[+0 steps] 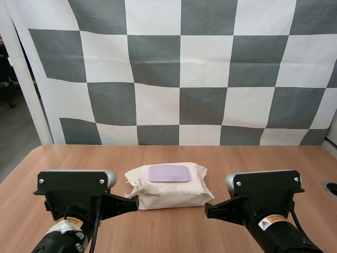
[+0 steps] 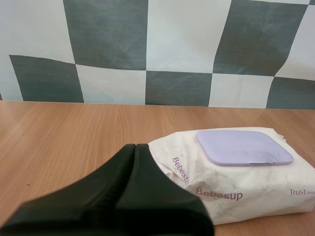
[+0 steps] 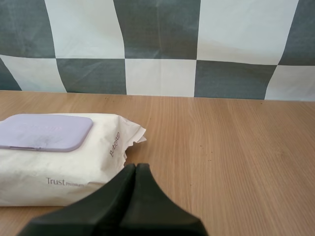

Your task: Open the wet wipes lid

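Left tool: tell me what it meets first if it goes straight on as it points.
Probably the pack, at its crumpled near end: the shut left tool points just beside it. It might slip past over bare table; depth is unclear.

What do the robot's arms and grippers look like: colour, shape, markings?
Both are matte black. The left gripper and right gripper each have a boxy housing with silver screws and a grey rounded end, narrowing to tapered fingers. A white label with a yellow warning triangle sits on the right arm.

wooden table (image 1: 174, 232), wet wipes pack (image 1: 168, 187) lying flat
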You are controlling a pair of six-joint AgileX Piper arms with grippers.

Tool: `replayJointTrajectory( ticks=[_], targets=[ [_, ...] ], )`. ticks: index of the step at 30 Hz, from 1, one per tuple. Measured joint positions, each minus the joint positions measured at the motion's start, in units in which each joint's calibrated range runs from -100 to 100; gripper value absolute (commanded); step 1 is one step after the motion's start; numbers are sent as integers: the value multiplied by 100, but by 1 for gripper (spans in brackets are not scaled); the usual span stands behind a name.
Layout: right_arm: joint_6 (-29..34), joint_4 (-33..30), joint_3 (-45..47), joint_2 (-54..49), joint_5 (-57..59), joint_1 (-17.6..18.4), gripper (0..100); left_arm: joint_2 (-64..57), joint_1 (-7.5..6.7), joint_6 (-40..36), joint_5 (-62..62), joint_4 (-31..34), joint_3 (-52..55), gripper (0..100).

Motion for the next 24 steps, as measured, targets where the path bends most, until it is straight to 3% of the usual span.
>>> replayJointTrajectory(
  ticks=[4,8,17,24],
  targets=[
    [160,-175,0,0,-200,133,0,0,0,-174,-240,214,0,0],
    [698,-826,0,0,-183,298,0,0,0,-730,-280,842,0,0],
    [1899,-2241,0,0,-183,297,0,0,0,-2039,-280,2294,0,0],
    [1967,-2344,0,0,-183,297,0,0,0,-2259,-280,2440,0,0]
  ],
)
